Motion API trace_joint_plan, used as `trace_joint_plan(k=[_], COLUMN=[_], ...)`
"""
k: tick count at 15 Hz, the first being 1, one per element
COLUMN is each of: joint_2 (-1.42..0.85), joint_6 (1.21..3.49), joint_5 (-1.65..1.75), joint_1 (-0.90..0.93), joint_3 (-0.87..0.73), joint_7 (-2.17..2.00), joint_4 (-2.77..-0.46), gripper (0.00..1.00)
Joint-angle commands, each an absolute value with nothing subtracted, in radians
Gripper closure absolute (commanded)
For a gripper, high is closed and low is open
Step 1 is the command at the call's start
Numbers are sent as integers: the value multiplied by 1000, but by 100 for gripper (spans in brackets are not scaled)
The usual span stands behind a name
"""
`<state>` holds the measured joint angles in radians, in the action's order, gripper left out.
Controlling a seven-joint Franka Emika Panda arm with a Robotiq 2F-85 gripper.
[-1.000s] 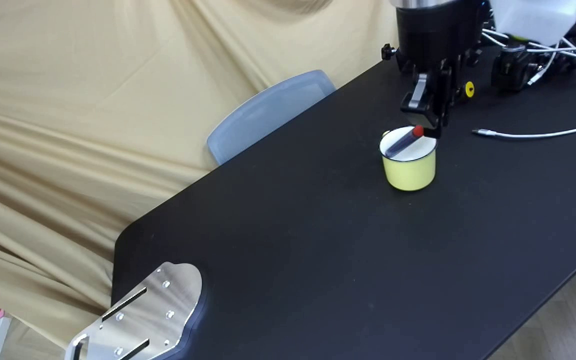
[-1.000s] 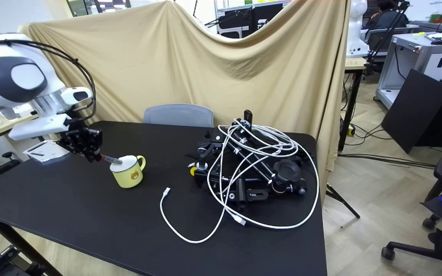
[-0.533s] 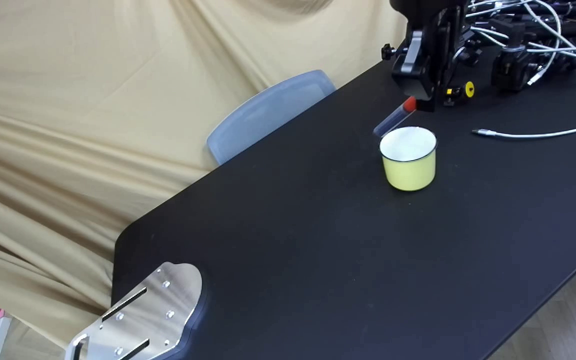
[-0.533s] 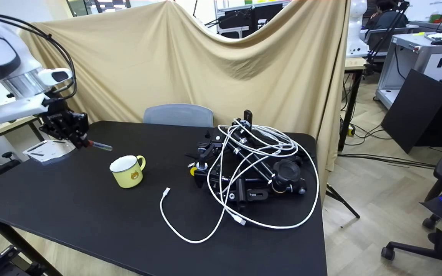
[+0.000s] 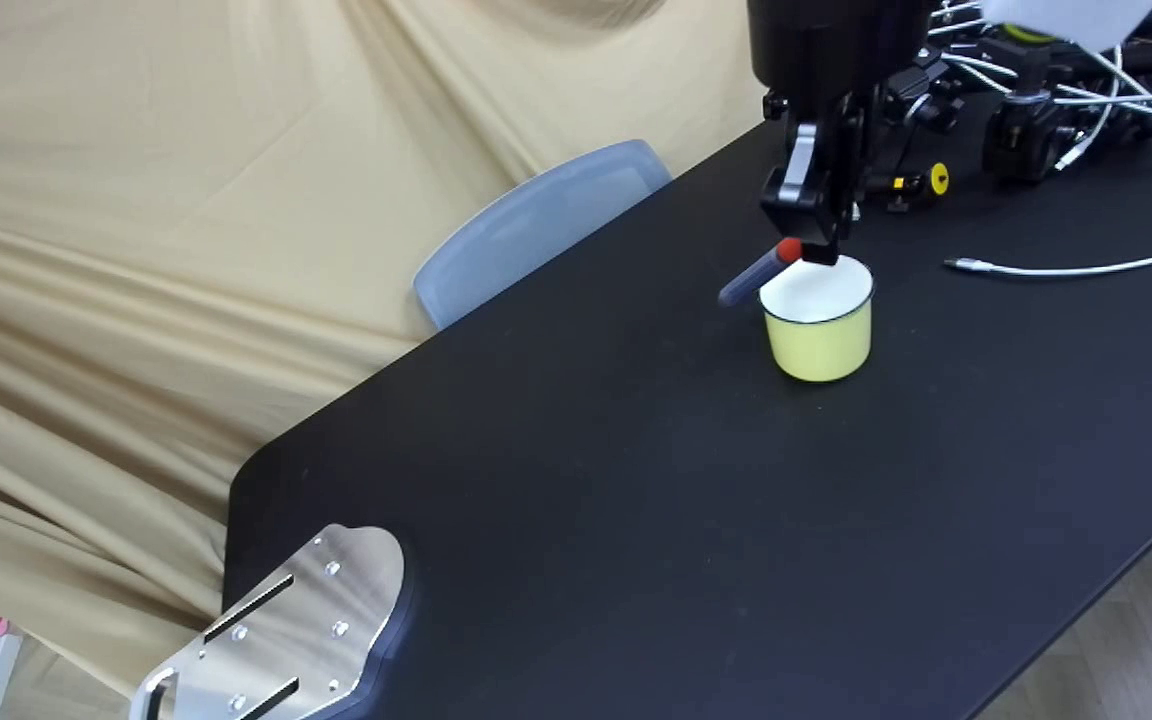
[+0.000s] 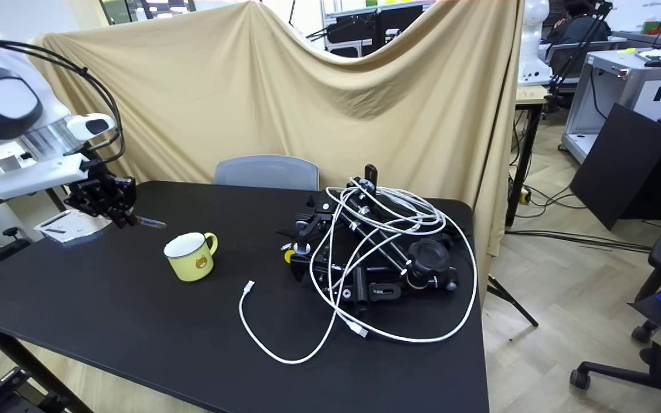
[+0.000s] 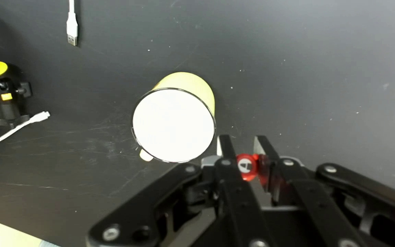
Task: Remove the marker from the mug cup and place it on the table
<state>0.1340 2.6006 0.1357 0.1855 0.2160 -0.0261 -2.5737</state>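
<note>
My gripper (image 5: 814,243) is shut on the red end of the marker (image 5: 758,274) and holds it tilted in the air. The marker's clear body points away from the fingers in both exterior views (image 6: 151,222). In the wrist view the round red cap (image 7: 246,166) sits between the two fingers; the rest of the marker is hidden there. The pale yellow-green mug cup (image 5: 818,348) stands upright on the black table (image 5: 576,480), its white inside with nothing visible in it. In the wrist view the cup (image 7: 174,125) is left of the fingertips, higher in the picture and apart.
A heap of black stands and white cables (image 6: 376,246) lies on the table, with a loose cable end (image 5: 976,265) near the cup. A metal plate (image 5: 306,610) is at a table corner. A grey chair back (image 5: 546,230) and beige cloth (image 5: 186,200) border one edge.
One second ago the held marker reached into the cup. It rose out of it and moved away from the cup. In the last half second the gripper and marker have come down a little.
</note>
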Motion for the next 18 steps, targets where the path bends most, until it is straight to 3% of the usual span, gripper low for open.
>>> trace_joint_plan(k=[1, 6, 18], joint_2=[62, -21, -215], joint_6=[2638, 2672, 2810], joint_5=[142, 143, 547], joint_1=[191, 210, 305], joint_3=[216, 227, 139], joint_7=[1, -6, -556], joint_4=[-2538, -2509, -2410], gripper=[95, 95, 95])
